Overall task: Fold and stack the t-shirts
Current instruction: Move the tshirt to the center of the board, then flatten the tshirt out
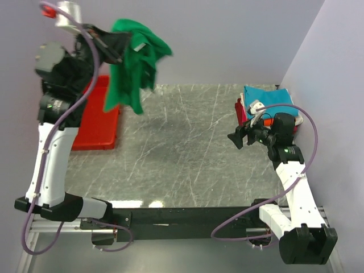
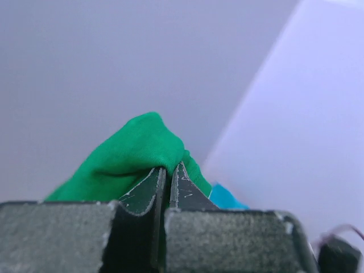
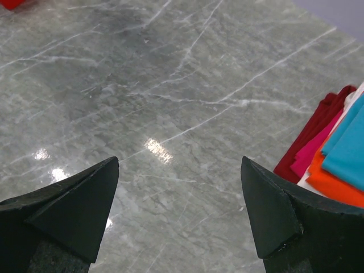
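Top external: left gripper (image 1: 116,45) clenched on green t-shirt (image 1: 136,62), dangling unfolded, well apart from folded stack (image 1: 267,96). Right gripper (image 1: 236,138) released, empty, beside stack. Judged: green shirt remains.

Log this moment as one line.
left gripper: shut on green shirt, held high | right gripper: open, empty, above table | stack: folded, far right

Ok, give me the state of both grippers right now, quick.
Left gripper: closed on the green t-shirt, which hangs in the air.
Right gripper: open, holding nothing, above the table.
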`<state>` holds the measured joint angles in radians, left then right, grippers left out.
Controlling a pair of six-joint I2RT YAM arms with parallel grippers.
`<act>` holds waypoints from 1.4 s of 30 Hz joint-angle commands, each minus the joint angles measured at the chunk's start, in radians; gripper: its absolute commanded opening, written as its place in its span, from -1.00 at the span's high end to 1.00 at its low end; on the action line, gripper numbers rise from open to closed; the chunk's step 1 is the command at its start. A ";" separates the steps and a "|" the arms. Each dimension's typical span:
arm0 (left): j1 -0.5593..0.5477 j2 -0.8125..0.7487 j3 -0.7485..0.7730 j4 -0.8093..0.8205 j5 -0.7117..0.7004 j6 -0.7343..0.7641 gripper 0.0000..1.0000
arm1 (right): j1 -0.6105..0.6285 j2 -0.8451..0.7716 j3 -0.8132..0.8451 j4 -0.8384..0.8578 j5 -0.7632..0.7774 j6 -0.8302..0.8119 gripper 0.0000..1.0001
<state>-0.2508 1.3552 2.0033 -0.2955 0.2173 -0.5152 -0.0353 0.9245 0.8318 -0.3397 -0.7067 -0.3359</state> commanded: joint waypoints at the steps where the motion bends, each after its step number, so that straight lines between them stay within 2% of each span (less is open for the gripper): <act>1: -0.114 0.010 -0.061 0.082 0.076 -0.048 0.99 | -0.017 -0.053 -0.003 0.031 -0.051 -0.067 -0.87; 7: -0.341 0.002 -0.251 0.140 0.033 -0.098 0.99 | -0.057 -0.084 -0.013 0.027 -0.085 -0.103 -0.87; 13: -0.381 -0.060 -0.625 0.235 -0.096 -0.169 0.99 | -0.127 -0.075 0.007 -0.008 -0.089 -0.124 -0.87; 14: -0.381 -0.083 -0.738 0.263 -0.111 -0.160 0.77 | -0.135 -0.073 0.007 -0.013 -0.102 -0.129 -0.87; 15: -0.381 -0.082 -0.779 0.274 -0.124 -0.157 0.46 | -0.138 -0.066 0.009 -0.022 -0.111 -0.136 -0.87; 17: -0.380 -0.042 -0.827 0.218 -0.188 -0.134 -0.29 | -0.138 -0.030 0.021 -0.073 -0.174 -0.184 -0.87; 19: -0.371 -0.015 -0.834 0.135 -0.214 -0.088 -0.46 | -0.137 0.000 0.039 -0.158 -0.230 -0.254 -0.84; 20: -0.370 -0.005 -0.836 0.115 -0.267 -0.010 -0.51 | -0.135 0.035 0.055 -0.191 -0.287 -0.284 -0.83; 23: -0.372 -0.027 -0.844 0.064 -0.300 0.157 -0.54 | -0.107 0.089 0.078 -0.324 -0.342 -0.412 -0.79; 27: -0.375 -0.030 -0.854 -0.020 -0.182 0.294 -0.51 | -0.031 0.169 0.095 -0.393 -0.309 -0.502 -0.76; 32: -0.393 -0.030 -0.968 -0.034 -0.084 0.415 -0.40 | 0.144 0.233 0.069 -0.316 -0.189 -0.456 -0.74; 34: -0.429 -0.031 -1.020 -0.021 -0.093 0.463 -0.39 | 0.178 0.255 0.064 -0.263 -0.131 -0.407 -0.72; 35: -0.444 -0.033 -1.031 -0.018 -0.096 0.548 -0.39 | 0.192 0.281 0.067 -0.249 -0.113 -0.390 -0.71; 38: -0.482 -0.037 -1.063 -0.013 -0.085 0.682 -0.40 | 0.209 0.335 0.093 -0.188 -0.059 -0.316 -0.66; 41: -0.489 -0.027 -1.075 -0.005 -0.134 0.776 -0.40 | 0.233 0.381 0.147 -0.166 0.045 -0.363 -0.66; 42: -0.489 -0.021 -1.077 -0.004 -0.144 0.796 -0.40 | 0.236 0.398 0.162 -0.189 0.044 -0.459 -0.67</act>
<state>-0.7410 1.3453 0.9230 -0.3309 0.0959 0.1150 0.1818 1.2942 0.9070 -0.5831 -0.7525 -0.7048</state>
